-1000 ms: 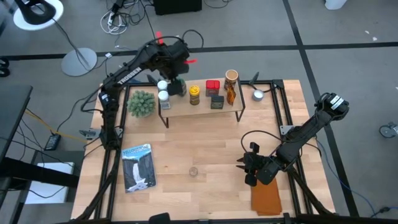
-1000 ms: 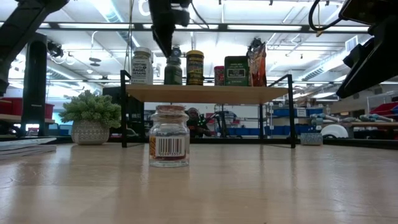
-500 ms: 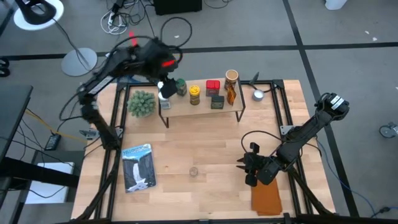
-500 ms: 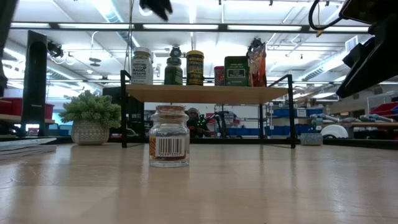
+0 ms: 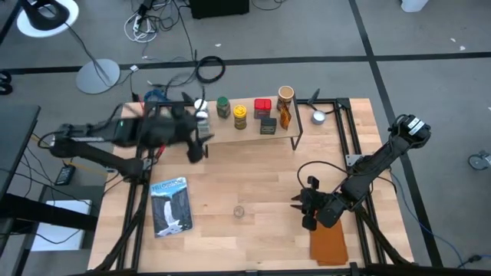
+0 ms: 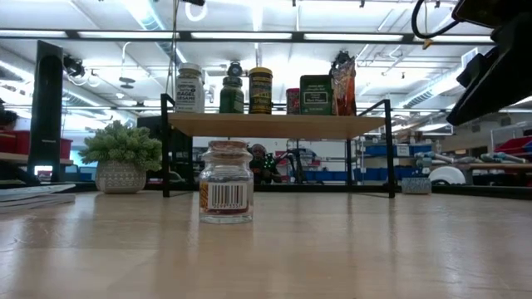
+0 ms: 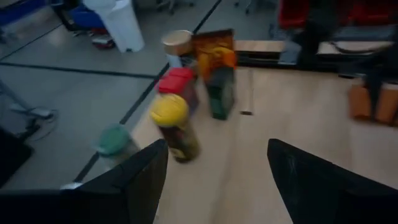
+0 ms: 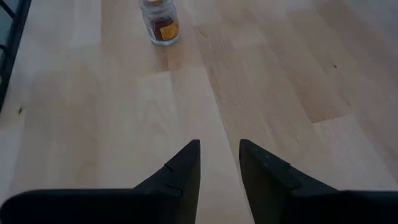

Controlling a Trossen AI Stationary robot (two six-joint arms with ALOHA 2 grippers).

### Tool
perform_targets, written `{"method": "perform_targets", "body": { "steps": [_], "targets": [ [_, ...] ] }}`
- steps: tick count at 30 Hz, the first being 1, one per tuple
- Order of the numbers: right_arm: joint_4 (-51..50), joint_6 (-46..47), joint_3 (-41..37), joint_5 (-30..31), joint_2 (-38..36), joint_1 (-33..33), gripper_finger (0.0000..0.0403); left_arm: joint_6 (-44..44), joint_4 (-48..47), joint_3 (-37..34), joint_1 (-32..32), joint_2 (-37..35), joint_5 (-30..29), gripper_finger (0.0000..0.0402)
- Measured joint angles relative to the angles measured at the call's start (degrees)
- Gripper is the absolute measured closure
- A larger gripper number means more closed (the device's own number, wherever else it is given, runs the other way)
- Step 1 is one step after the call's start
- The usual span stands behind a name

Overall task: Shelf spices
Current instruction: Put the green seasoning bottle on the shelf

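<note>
The shelf (image 5: 247,132) stands at the table's far side on its thin black legs. Several spices stand on its plank: a white-lidded jar (image 5: 202,115), a green-lidded jar (image 5: 223,106), a yellow-lidded jar (image 7: 169,112), a red tin (image 5: 262,106), a black box (image 5: 268,125), a tan cylinder (image 5: 285,95) and an amber bottle (image 5: 285,115). One small glass jar (image 5: 239,211) stands upright on the table's near middle. My left gripper (image 5: 195,148) hovers open beside the shelf's left end, holding nothing. My right gripper (image 5: 302,207) hangs low at the near right, narrowly open, pointing toward the glass jar (image 8: 160,22).
A potted green plant ball (image 6: 122,147) stands left of the shelf, under my left arm in the high view. A silver cup (image 5: 318,117) sits right of the shelf. A booklet (image 5: 170,205) lies near left, a brown pad (image 5: 328,245) near right.
My left gripper has drawn away from the green-lidded jar at the shelf's left end. It rose out of the low view and swung toward the table's left and near edges, staying open. The jar stays upright on the shelf.
</note>
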Motion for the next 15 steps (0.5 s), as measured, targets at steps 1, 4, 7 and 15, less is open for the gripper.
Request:
{"method": "perform_targets", "body": {
  "steps": [1, 4, 7, 15],
  "targets": [
    [0.11, 0.00, 0.00, -0.02, 0.00, 0.00, 0.0292, -0.81, 2.58, -3.53, -1.74, -1.62, -0.84, 0.0122],
    [2.23, -0.03, 0.00, -0.02, 0.00, 0.00, 0.0292, -1.60, 9.18, -13.05, -6.48, -5.54, -1.23, 0.0122],
    [5.23, -0.07, 0.00, -0.04, 0.00, 0.00, 0.0291, -1.66, 16.01, -20.75, -9.71, -8.08, -1.34, 0.0122],
    [15.80, -4.26, 0.00, -0.02, 0.00, -1.03, 0.0291, -1.48, 33.85, -36.44, -12.71, -10.33, -1.43, 0.0122]
  ]
}}
